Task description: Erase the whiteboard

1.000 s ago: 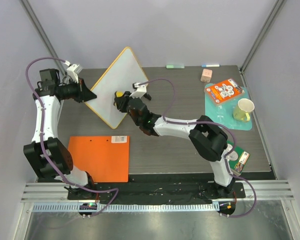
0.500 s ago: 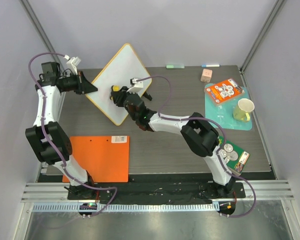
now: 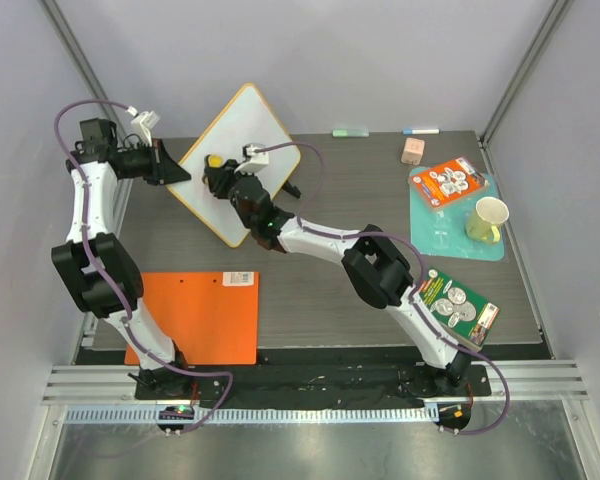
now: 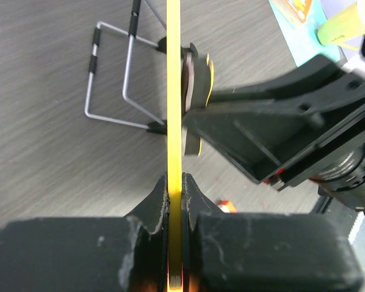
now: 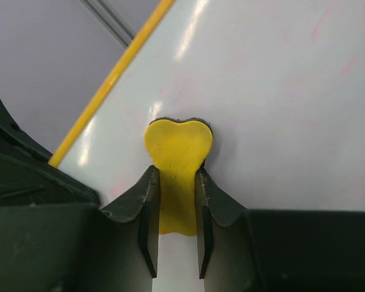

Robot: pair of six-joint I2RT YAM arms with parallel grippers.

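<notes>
- left arm [image 3: 84, 208]: base near-left of whiteboard [image 3: 252, 125]; upper links rise along the whiteboard's left side; forearm bent rightward to its left edge.
- left gripper [image 3: 180, 173]: jaws clamped on whiteboard's yellow rim, one finger on each face; left wrist view looks straight along the rim, edge-on.
- right arm [image 3: 315, 238]: base near-right of whiteboard; elbow folded; forearm stretched leftward across whiteboard's front.
- right gripper [image 3: 216, 168]: over whiteboard's left part; fingers [image 5: 147, 207] pinch stem of yellow eraser [image 5: 177, 143]; eraser against whiteboard's white face.
</notes>
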